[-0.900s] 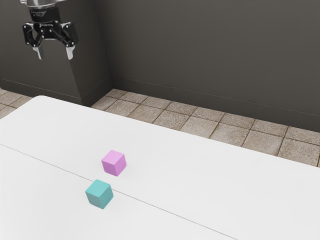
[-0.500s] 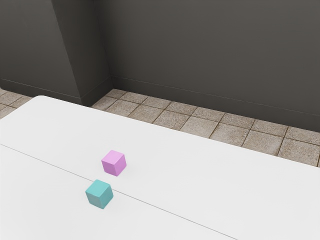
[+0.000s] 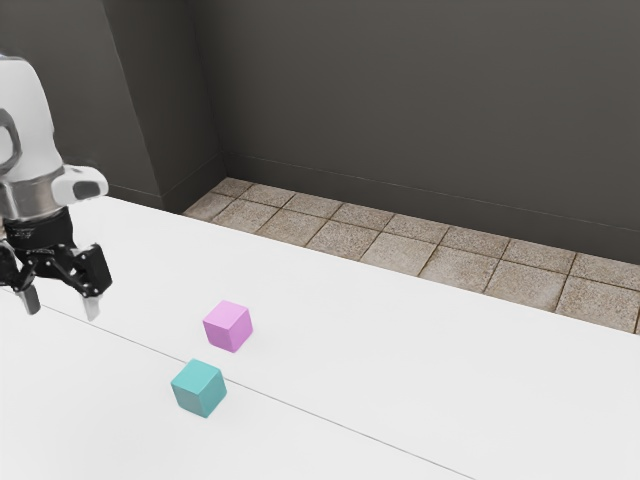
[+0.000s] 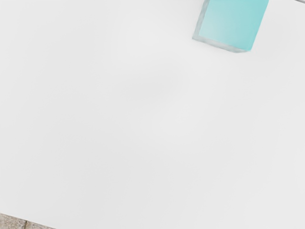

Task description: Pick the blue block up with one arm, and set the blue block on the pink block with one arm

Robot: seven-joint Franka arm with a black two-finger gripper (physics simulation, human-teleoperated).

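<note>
Exterior view: your black two-finger gripper point(image 3: 60, 303) hangs spread and empty, well apart from the small blue cube point(image 3: 198, 388), which sits near the small pink cube point(image 3: 228, 325) on the white tabletop point(image 3: 430, 380). Wrist view: the blue cube point(image 4: 231, 24) is not under the hand, so centre over it, square the fingers to its flat faces, then descend.

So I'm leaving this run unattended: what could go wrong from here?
1. The open gripper hangs well to the exterior view's left of the blue block, so closing here would likely grab nothing.
2. The pink block sits close beside the blue one, so a descending finger might knock it.
</note>
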